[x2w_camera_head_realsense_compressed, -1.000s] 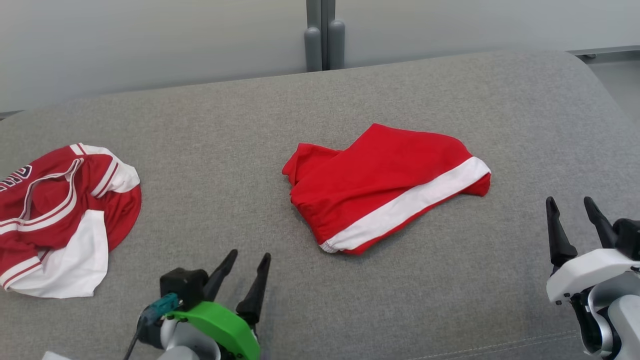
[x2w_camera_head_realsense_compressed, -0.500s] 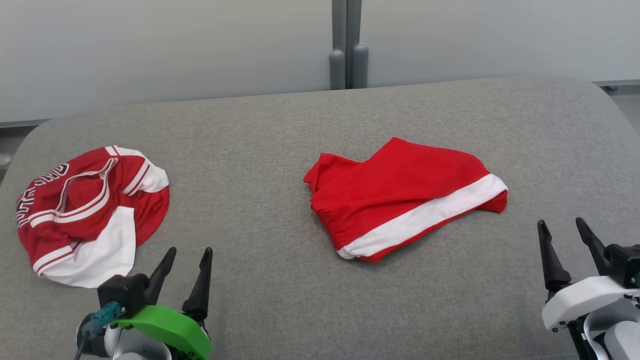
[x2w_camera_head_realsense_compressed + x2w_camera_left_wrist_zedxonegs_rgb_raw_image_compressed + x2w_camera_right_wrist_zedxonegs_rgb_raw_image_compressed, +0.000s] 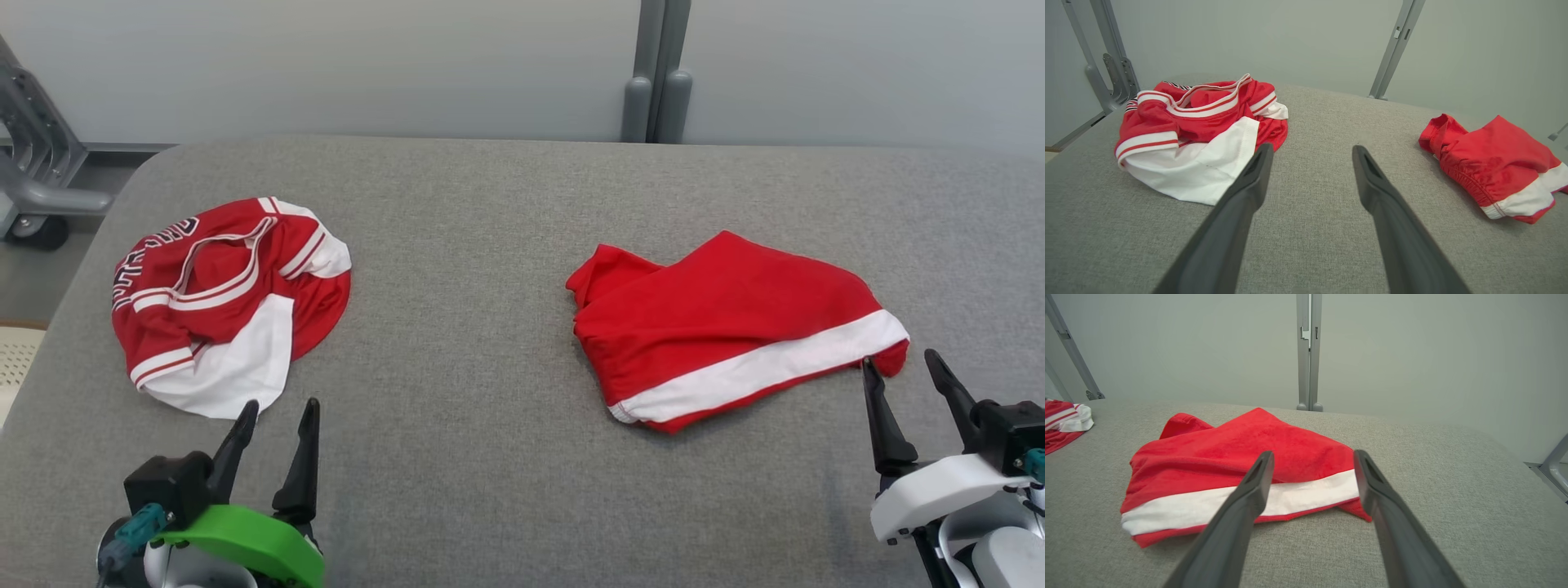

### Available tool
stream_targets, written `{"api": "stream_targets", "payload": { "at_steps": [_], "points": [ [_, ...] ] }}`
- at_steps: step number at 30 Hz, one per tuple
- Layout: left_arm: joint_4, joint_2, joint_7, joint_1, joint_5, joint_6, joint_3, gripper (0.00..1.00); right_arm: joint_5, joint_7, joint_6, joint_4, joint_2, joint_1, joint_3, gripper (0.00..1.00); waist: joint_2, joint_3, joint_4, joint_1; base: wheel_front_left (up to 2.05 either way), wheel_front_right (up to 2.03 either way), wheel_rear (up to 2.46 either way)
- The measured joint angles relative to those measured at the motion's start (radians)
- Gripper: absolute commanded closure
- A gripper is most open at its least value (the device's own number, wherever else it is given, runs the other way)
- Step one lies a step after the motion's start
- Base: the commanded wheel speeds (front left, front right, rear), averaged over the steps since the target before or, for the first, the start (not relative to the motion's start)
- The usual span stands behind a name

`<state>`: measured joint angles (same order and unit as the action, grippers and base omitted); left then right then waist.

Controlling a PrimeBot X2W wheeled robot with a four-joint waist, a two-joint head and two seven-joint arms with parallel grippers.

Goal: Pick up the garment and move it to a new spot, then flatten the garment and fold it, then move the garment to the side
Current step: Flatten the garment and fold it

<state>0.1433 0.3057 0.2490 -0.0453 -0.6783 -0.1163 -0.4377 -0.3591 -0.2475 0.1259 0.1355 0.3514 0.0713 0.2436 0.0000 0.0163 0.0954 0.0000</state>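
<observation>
A grey upholstered surface (image 3: 490, 474) is stretching across the head view, with a pale wall (image 3: 326, 65) and a grey metal post (image 3: 657, 82) standing behind it at the top. The jersey (image 3: 220, 302), red with white panels and striped trim, is lying crumpled in the left half of the frame, close to the surface's left edge. The red shorts (image 3: 727, 327) with a white band are lying right of centre and are looking already folded. I am therefore judging the jersey to be the garment in hand, though the frames are not settling that.

The left gripper (image 3: 279, 404) is hovering at the lower left, its 2 fingers spread apart and empty, tips pointing at the jersey's white lower flap and just short of it. The right gripper (image 3: 898, 359) is sitting at the lower right, likewise spread and empty, tips near the shorts' right corner.

For a good pick, the left gripper should be aiming at a raised, bunched ridge rather than the flat white flap, which is lying thin against the surface. It should be lifting high enough for the hem to clear, then heading for the bare stretch between the 2 garments. The right gripper should be keeping off the shorts, so they are not getting dragged.
</observation>
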Motion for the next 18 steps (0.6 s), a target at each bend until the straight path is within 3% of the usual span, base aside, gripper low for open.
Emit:
{"api": "stream_targets", "payload": {
  "at_steps": [11, 14, 18],
  "points": [
    [-0.054, -0.003, 0.000, 0.053, 0.000, -0.003, 0.012, 0.00, 0.009, 0.000, 0.000, -0.013, -0.006, 0.000, 0.009, 0.00, 0.0000, 0.014, -0.010, 0.0000, 0.00, 0.00, 0.00],
    [-0.083, -0.021, -0.002, 0.052, -0.021, 0.000, -0.013, 0.00, 0.009, 0.000, 0.000, -0.015, -0.004, 0.000, -0.010, 0.00, 0.0000, 0.028, -0.016, 0.0000, 0.00, 0.00, 0.00],
    [-0.118, -0.078, -0.058, 0.048, -0.073, 0.037, -0.078, 0.00, 0.008, 0.004, 0.000, -0.001, 0.017, -0.014, -0.041, 0.00, 0.0000, 0.058, -0.023, 0.0000, 0.00, 0.00, 0.00]
  ]
}}
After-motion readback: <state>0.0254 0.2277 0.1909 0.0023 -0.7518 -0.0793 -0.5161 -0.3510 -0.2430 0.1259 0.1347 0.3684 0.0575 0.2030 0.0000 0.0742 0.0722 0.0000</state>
